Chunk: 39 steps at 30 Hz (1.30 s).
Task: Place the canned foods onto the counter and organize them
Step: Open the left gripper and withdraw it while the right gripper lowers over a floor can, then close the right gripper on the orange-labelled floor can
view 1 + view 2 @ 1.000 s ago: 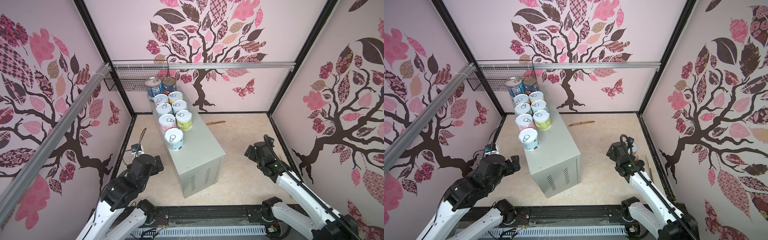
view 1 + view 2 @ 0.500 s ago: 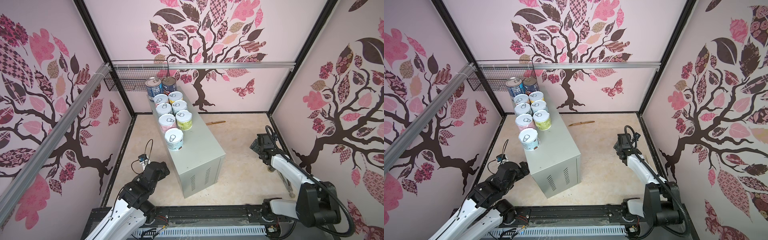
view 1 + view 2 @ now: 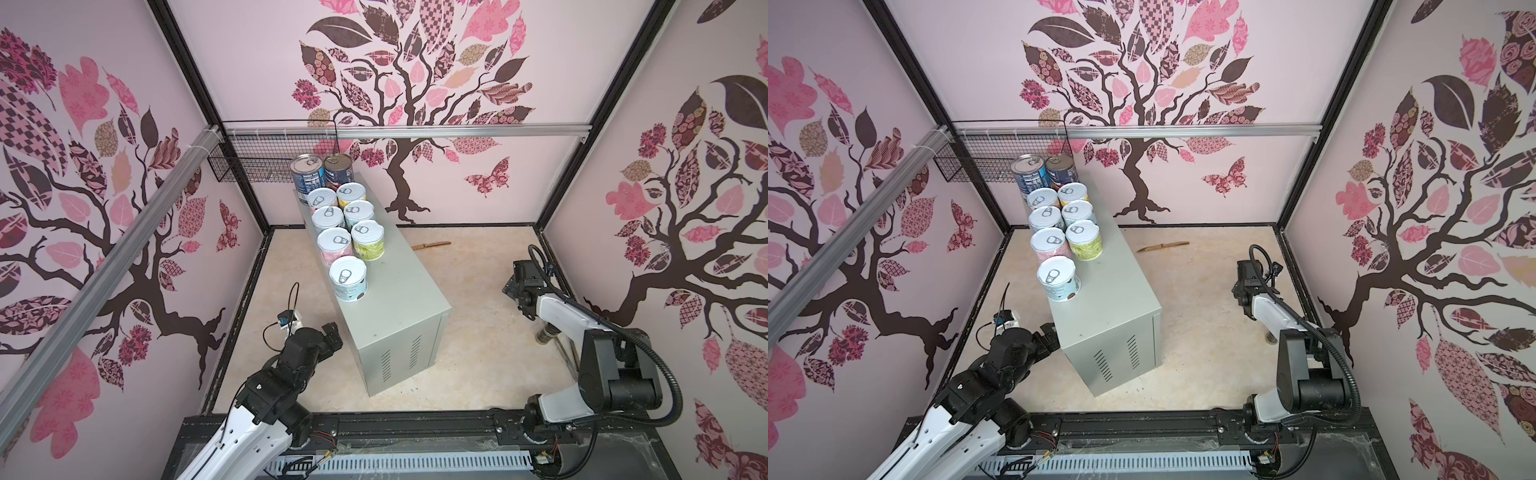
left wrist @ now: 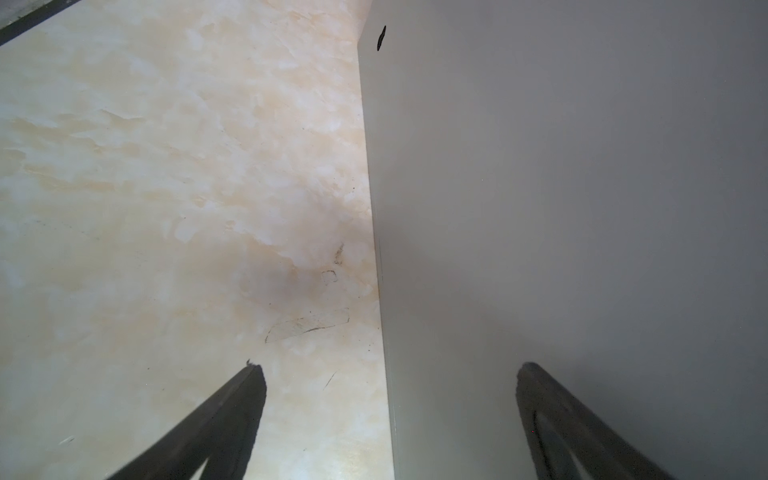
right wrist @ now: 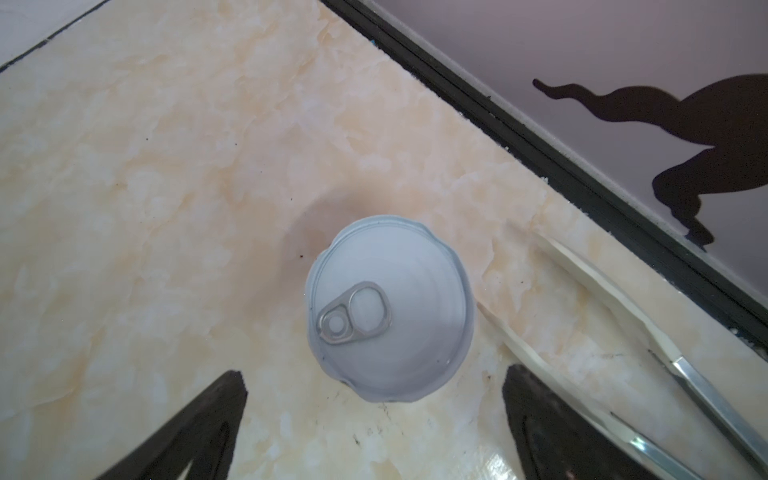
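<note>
Dropping floorward at the frame's right, the right gripper [image 5: 376, 372], jaws wide and empty, is lining up over the last can [image 5: 390, 307] off the counter [image 3: 399, 291].

On the counter [image 3: 399, 299], two tall cans [image 3: 308, 174] stand at the far end; before them six short cans [image 3: 359, 212] sit in three pairs; a single short can [image 3: 348, 277] stands nearest, left side; a wire basket [image 3: 249, 166] hangs behind-left; a knife [image 3: 430, 245] lies on the floor [image 3: 478, 353] right of the counter; farther right, another can [image 5: 390, 307] stands on the floor, tongs [image 5: 623, 332] just beside it.
</note>
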{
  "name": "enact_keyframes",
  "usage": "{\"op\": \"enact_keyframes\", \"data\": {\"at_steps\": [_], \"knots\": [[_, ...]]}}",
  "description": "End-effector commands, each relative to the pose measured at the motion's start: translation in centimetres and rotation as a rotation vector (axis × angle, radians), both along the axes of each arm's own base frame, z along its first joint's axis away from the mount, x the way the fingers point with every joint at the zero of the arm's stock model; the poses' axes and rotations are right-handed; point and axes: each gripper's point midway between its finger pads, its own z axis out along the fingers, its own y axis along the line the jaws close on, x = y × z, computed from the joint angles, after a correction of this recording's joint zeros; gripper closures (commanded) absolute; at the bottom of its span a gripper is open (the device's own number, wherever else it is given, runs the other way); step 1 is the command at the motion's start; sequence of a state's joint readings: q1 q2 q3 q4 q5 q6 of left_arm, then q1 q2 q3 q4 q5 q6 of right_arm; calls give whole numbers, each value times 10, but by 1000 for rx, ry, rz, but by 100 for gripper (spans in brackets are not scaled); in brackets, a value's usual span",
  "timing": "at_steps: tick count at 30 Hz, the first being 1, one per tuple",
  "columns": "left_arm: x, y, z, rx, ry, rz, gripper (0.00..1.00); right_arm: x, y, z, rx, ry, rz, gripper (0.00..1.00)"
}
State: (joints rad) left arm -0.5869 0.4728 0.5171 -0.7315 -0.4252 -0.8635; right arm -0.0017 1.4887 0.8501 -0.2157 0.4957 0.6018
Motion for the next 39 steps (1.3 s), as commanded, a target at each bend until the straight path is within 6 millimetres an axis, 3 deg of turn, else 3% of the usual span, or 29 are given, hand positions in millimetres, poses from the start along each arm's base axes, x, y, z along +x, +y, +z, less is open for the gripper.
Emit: {"op": "enact_keyframes", "data": {"at_steps": [1, 7, 14, 25, 30, 39], "knots": [[2, -5, -5, -12, -9, -24, 2, 4, -14, 5, -30, 22, -41, 0], [1, -8, -4, -13, -14, -36, 2, 11, -23, -5, 3, 30, -57, 0], [1, -8, -7, -6, -3, -33, 2, 25, -21, -24, 27, 73, -14, 0], [2, -8, -10, 8, 13, -32, 2, 47, 1, -51, 21, 196, 184, 5], [3, -8, -12, 13, 18, -31, 2, 58, 28, -63, 74, 203, 324, 9], [3, -7, -12, 21, 22, -30, 2, 71, 89, -67, -4, 249, 551, 22]]}}
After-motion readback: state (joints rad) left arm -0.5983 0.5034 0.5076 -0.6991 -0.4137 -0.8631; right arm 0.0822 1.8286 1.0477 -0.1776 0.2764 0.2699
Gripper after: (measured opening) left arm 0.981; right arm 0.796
